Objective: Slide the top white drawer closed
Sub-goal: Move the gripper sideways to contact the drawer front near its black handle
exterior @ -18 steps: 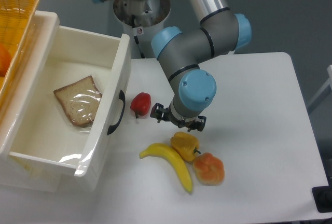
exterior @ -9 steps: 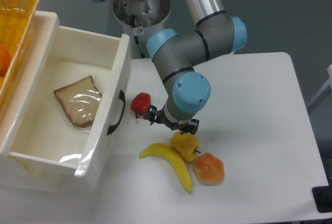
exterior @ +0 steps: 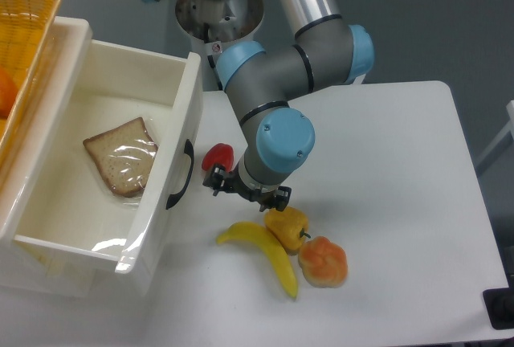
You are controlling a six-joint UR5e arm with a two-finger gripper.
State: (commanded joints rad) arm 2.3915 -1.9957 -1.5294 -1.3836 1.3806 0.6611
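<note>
Your large glossy white top drawer (exterior: 96, 162) stands pulled well out along the left edge of the white worktop (exterior: 385, 170), its tall front panel facing right with the black curved handle (exterior: 181, 174) at mid-height. Inside lies a wrapped slice of brown bread (exterior: 120, 157) on the drawer floor. A yellow-orange woven basket (exterior: 24, 42) sits on the cabinet at the far left corner.

Just beside the handle rests a small red pepper (exterior: 218, 157), and the two-finger gripper (exterior: 245, 189) hangs just in front and to the right of it, low over the worktop. Its fingers stand wide open. Nearer the front edge lie a yellow banana (exterior: 261, 251), a yellow pepper (exterior: 287, 225) and an orange pepper (exterior: 323, 260).

You appear to be in the approach step. Next, bring the gripper against the front panel, clear of the red pepper, and push left.
</note>
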